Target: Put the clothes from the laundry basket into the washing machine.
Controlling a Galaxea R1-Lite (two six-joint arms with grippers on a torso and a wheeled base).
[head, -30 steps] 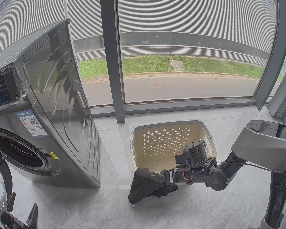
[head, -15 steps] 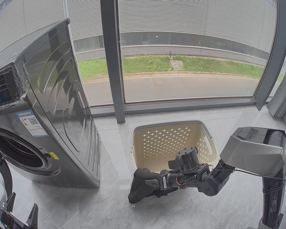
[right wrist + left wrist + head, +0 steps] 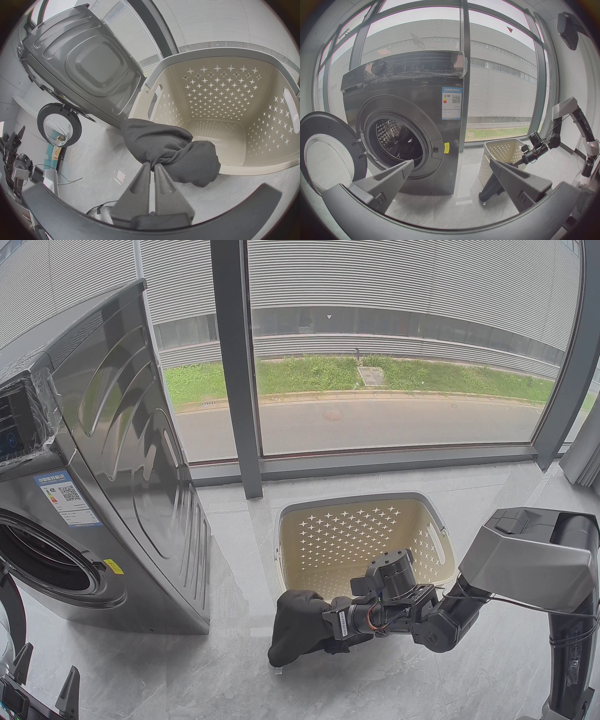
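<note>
A dark garment (image 3: 300, 627) hangs over the near left corner of the cream laundry basket (image 3: 359, 497) and reaches the floor. My right gripper (image 3: 326, 622) is shut on a fold of this garment (image 3: 162, 147) just outside the basket rim (image 3: 215, 53), its fingers pinched together at the cloth (image 3: 152, 164). The basket's inside is bare. The grey washing machine (image 3: 106, 446) stands to the left with its round door (image 3: 328, 150) swung open and the drum (image 3: 397, 143) exposed. My left gripper (image 3: 451, 165) is open, low, in front of the machine, holding nothing.
A tall window with a dark pillar (image 3: 237, 365) runs behind the basket. Grey tiled floor (image 3: 206, 671) lies open between basket and machine. The open door (image 3: 59, 125) juts out from the machine's front.
My right arm has shifted left and a little lower along the basket's near rim, and the garment is bunched tighter at its fingers. The left arm has not moved.
</note>
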